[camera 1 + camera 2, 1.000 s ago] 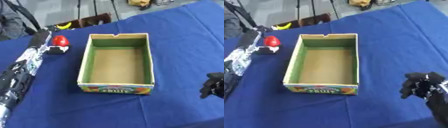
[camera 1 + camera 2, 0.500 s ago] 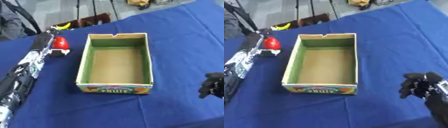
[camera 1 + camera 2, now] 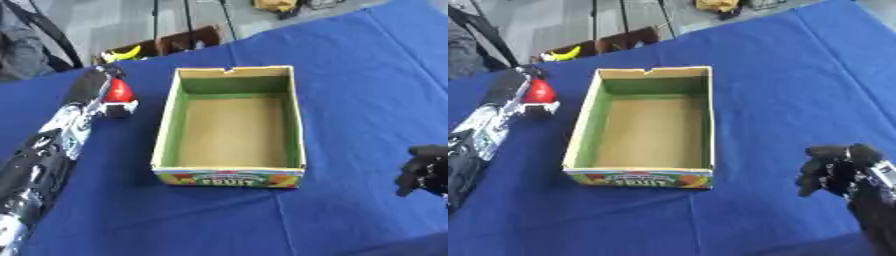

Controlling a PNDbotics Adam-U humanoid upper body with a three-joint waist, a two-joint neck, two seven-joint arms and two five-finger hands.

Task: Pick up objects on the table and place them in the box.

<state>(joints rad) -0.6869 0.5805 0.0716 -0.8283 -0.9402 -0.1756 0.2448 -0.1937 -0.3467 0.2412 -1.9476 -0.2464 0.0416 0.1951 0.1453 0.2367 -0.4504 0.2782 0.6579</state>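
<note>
- Worktop (image 3: 367, 75): blue cloth cover, filling most of my view and lying askew.
- Box (image 3: 231, 173): open cardboard carton with green inner walls and a brown floor, nothing inside. It stands mid-worktop, long axis running away from me, the printed "FRUIT" end panel nearest. It sits where it sat a second ago.
- Left arm (image 3: 52, 145): black and silver, laid along the left side of the worktop, stretching from my lower left corner up toward the far edge.
- Left hand (image 3: 109, 95): at the far left of the worktop, beside the box's far left corner and apart from it. Its fingers are curled round the red object. Against the picture a second ago, I read the hand and its load as sitting slightly lower.
- Right hand (image 3: 833, 170): low at the right edge, well apart from the box, raised over the cloth. Fingers curled in, holding nothing; much as it was a second ago.
- Red object (image 3: 119, 91): small, round, glossy. Too small for me to tell an axis or facing.
</note>
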